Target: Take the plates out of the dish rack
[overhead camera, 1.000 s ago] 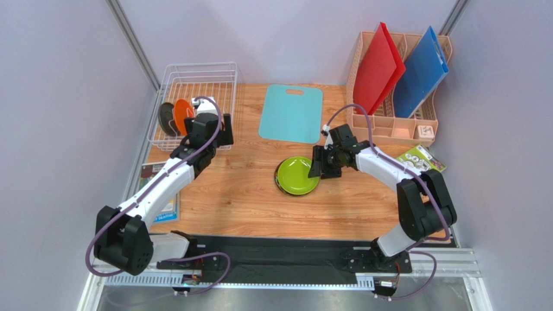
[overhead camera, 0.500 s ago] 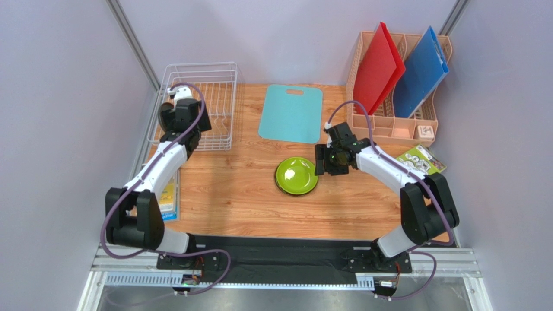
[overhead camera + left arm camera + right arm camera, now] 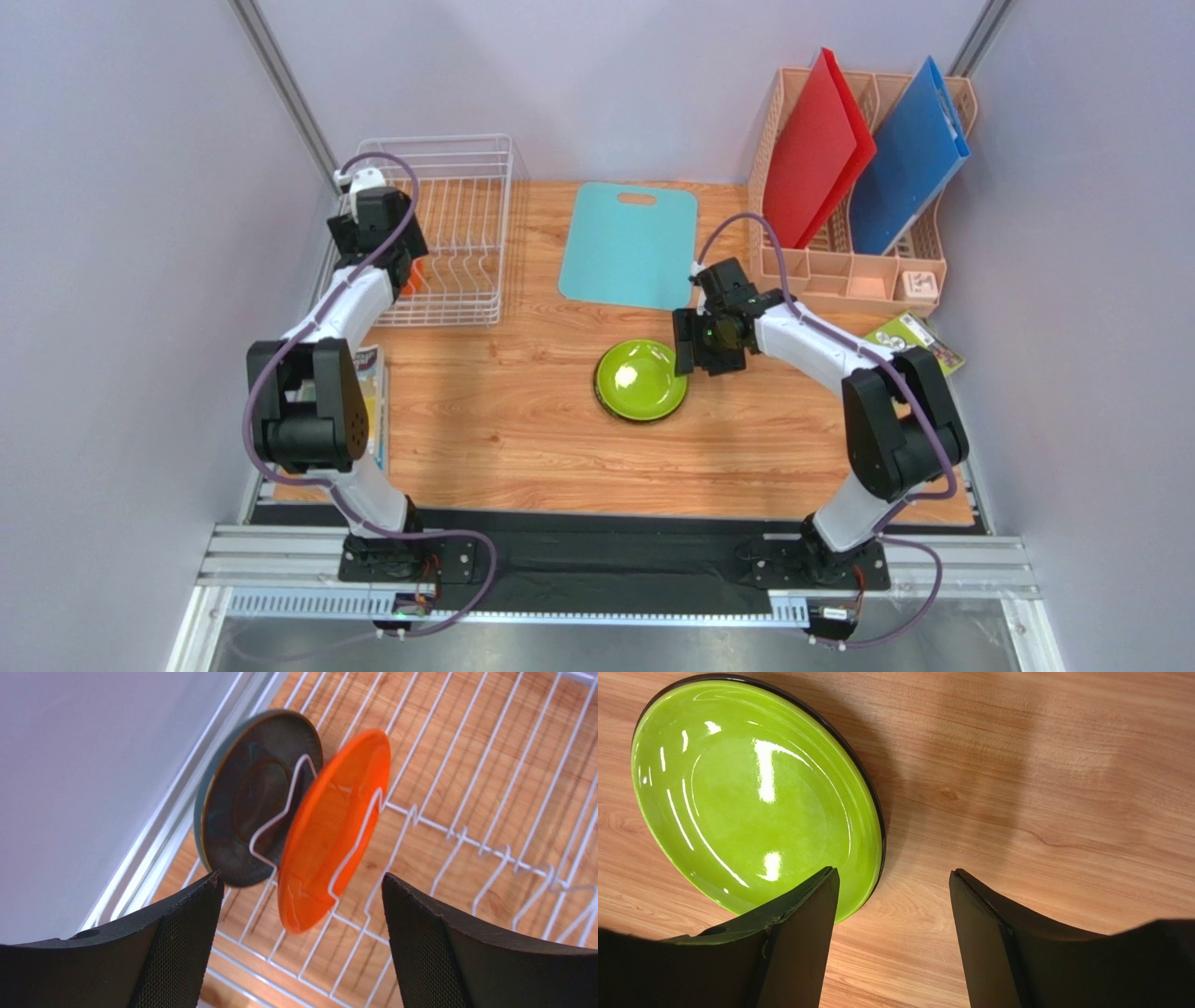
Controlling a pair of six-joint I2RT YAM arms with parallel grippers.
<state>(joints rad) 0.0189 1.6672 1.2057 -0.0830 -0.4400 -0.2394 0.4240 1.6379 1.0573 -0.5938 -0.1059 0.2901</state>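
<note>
With the green plate (image 3: 738, 805) freed on the bench (image 3: 1053, 777) beneath the parted right jaws, the left jaws are starting to close above the orange plate (image 3: 330, 833) and teal-grey plate (image 3: 246, 805) upright in the dish rack (image 3: 449, 238), likely next out.

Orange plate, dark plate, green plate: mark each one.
orange plate (image 3: 328, 831), left wrist view, middle of its face.
dark plate (image 3: 238, 798), left wrist view, centre of its face.
green plate (image 3: 749, 805), right wrist view, centre of its hollow.

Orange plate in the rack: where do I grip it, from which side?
Pinch the top rim of the orange plate from above, one finger on each face. It stands on edge, tilted, between wires of the rack, the dark plate close beside it.
</note>
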